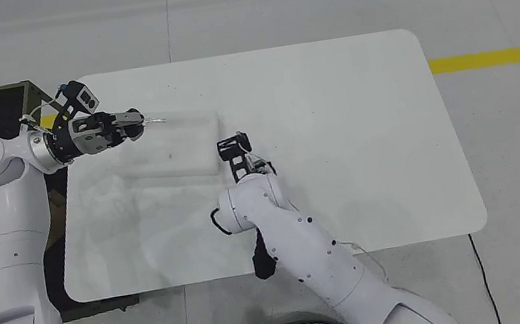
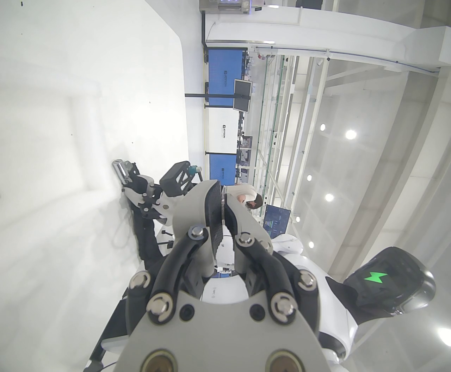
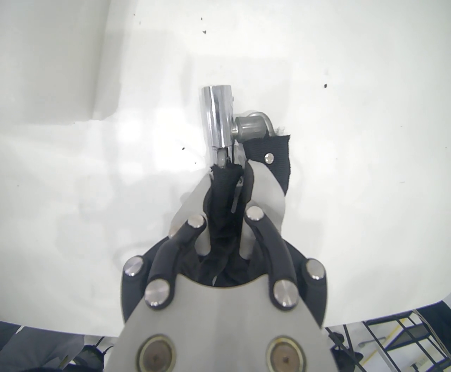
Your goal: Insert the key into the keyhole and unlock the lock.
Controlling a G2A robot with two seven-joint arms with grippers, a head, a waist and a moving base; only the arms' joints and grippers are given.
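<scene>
The right tool [image 3: 230, 172] is closing on the black fabric strap [image 3: 223, 200] attached to the chrome cylindrical lock [image 3: 216, 116]. The lock body therefore projects clear beyond the fingertips, low over the white worktop [image 1: 356, 127] near the centre of the top view. This grip appears intended to present the cylinder to the other arm while leaving its ends accessible. The left tool [image 1: 136, 121] is at the upper left of the top view, well apart from the lock, and is clenched on the thin silver key [image 1: 155, 120]. The blade protrudes toward the right of the frame, the side where the lock is held, which suits a direct approach for insertion. The keyhole cannot be located, as no view faces a cylinder end squarely. In the left wrist view the key sits edge-on between the pads and is hard to make out. A curved steel loop [image 3: 262, 118] leaves a stub on the cylinder side and passes under the fabric, so its full run is hidden. Whether the lock touches the worktop cannot be determined.
</scene>
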